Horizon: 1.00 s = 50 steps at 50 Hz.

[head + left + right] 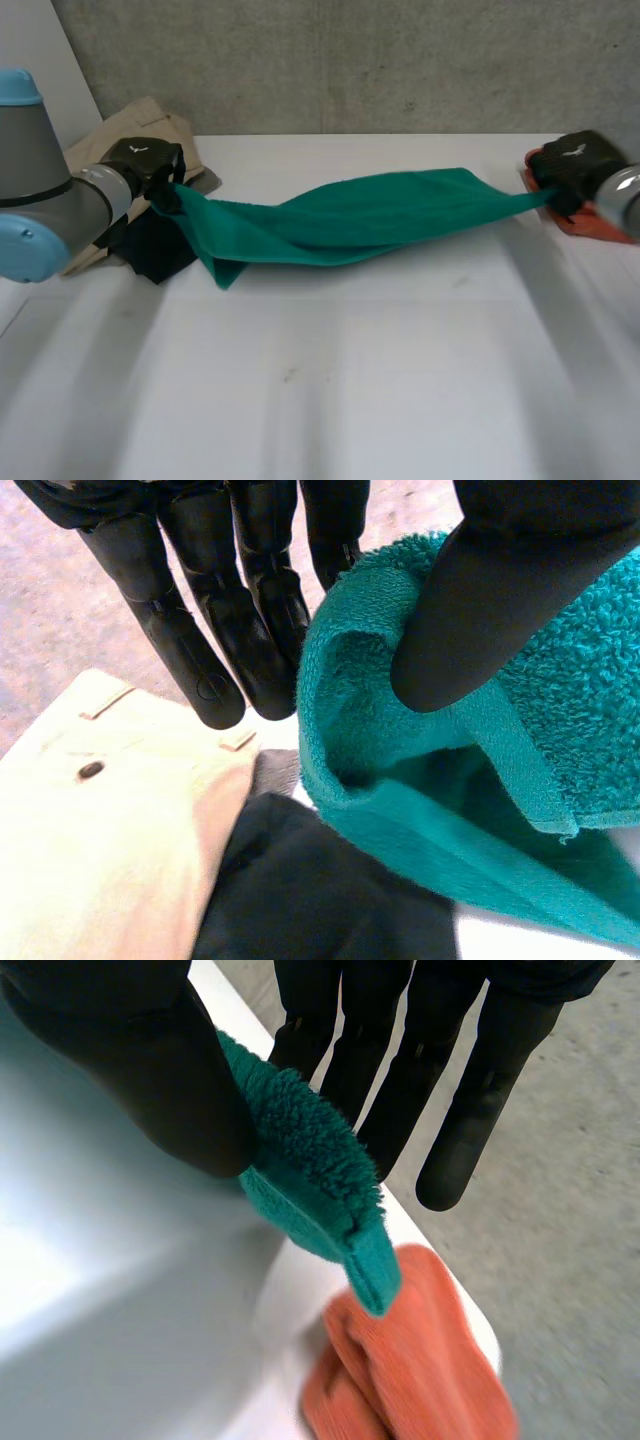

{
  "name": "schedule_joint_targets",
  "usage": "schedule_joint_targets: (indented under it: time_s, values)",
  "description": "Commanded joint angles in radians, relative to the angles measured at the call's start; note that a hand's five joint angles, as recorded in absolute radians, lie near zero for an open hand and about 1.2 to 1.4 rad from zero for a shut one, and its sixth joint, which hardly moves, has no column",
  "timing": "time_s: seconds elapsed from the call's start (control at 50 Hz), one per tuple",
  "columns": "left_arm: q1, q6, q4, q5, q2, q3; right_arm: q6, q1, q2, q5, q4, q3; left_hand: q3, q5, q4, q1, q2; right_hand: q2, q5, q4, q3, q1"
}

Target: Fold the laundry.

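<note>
The teal towel (350, 220) spans the tabletop (350, 400) from the left robot hand (150, 165) near 10 o'clock to the right robot hand (575, 170) near 2 o'clock. Each robot hand pinches one end between thumb and straight fingers.

The right pinch looks weaker. Its wrist view shows a narrow corner caught, so more pull may slip it free. The head view lacks that detail but shows the twisted, sagging middle, which could fold crooked.

The left wrist view shows beige trousers (100, 830) and a dark garment (300, 900) just below the fingertips, liable to snag. An orange cloth (420, 1370) lies beneath the right.
</note>
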Motion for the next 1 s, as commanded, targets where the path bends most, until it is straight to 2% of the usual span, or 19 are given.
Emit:
schedule_joint_targets:
  time_s: [0.02, 0.08, 0.16, 0.28, 0.38, 0.46, 0.52, 0.54, 0.58, 0.62, 0.7, 0.8, 1.0]
  values:
    - [-0.014, 0.068, -0.094, 0.100, 0.137, -0.143, -0.185, -0.063, -0.276, -0.006, 0.450, 0.090, 0.207, 0.242, 0.197, 0.242, 0.202, 0.219, 0.235, 0.205, 0.212, 0.261]
    - [-0.014, 0.096, -0.131, 0.131, 0.162, -0.182, -0.247, -0.064, -0.313, -0.012, 0.532, 0.115, 0.207, 0.242, 0.197, 0.242, 0.202, 0.219, 0.235, 0.205, 0.212, 0.261]
    - [-0.015, 0.141, -0.160, 0.157, 0.165, -0.234, -0.297, -0.047, -0.301, -0.015, 0.504, 0.132, 0.207, 0.242, 0.197, 0.242, 0.202, 0.219, 0.235, 0.205, 0.212, 0.261]
    - [-0.017, 0.187, -0.128, 0.150, 0.076, -0.228, -0.278, -0.021, -0.156, 0.049, 0.444, 0.102, 0.207, 0.242, 0.197, 0.242, 0.202, 0.219, 0.235, 0.205, 0.212, 0.261]
    - [-0.032, 0.182, -0.058, 0.157, -0.036, -0.060, -0.238, 0.025, -0.010, 0.126, 0.364, -0.049, 0.207, 0.242, 0.197, 0.242, 0.202, 0.219, 0.235, 0.205, 0.212, 0.261]
    - [-0.052, 0.127, 0.033, 0.171, -0.061, 0.156, -0.155, 0.075, 0.076, 0.163, 0.232, -0.259, 0.207, 0.242, 0.197, 0.242, 0.202, 0.219, 0.235, 0.205, 0.212, 0.261]
    - [-0.066, 0.067, 0.109, 0.169, -0.044, 0.298, -0.010, 0.092, 0.099, 0.169, 0.050, -0.432, 0.207, 0.242, 0.197, 0.242, 0.202, 0.219, 0.235, 0.205, 0.212, 0.261]
    - [-0.073, 0.017, 0.172, 0.165, -0.030, 0.376, 0.085, 0.091, 0.096, 0.169, -0.061, -0.489, 0.207, 0.242, 0.197, 0.242, 0.202, 0.219, 0.235, 0.205, 0.212, 0.261]
    - [-0.080, -0.040, 0.240, 0.151, -0.019, 0.445, 0.185, 0.086, 0.090, 0.172, -0.179, -0.511, 0.207, 0.242, 0.197, 0.242, 0.202, 0.219, 0.235, 0.205, 0.212, 0.261]
    - [-0.080, -0.142, 0.333, 0.104, -0.001, 0.508, 0.312, 0.086, 0.064, 0.182, -0.351, -0.498, 0.207, 0.242, 0.197, 0.242, 0.202, 0.219, 0.235, 0.205, 0.212, 0.261]
    - [-0.081, -0.290, 0.438, 0.059, 0.004, 0.553, 0.388, 0.086, -0.006, 0.201, -0.525, -0.413, 0.207, 0.242, 0.197, 0.242, 0.202, 0.219, 0.235, 0.205, 0.212, 0.261]
    - [-0.060, -0.366, 0.415, 0.068, -0.007, 0.516, 0.379, 0.094, -0.071, 0.180, -0.552, -0.285, 0.207, 0.242, 0.197, 0.242, 0.202, 0.219, 0.235, 0.205, 0.212, 0.261]
    - [0.006, -0.323, 0.369, 0.073, 0.001, 0.193, 0.341, 0.103, -0.074, 0.049, -0.431, -0.049, 0.207, 0.242, 0.197, 0.242, 0.202, 0.219, 0.235, 0.205, 0.212, 0.261]
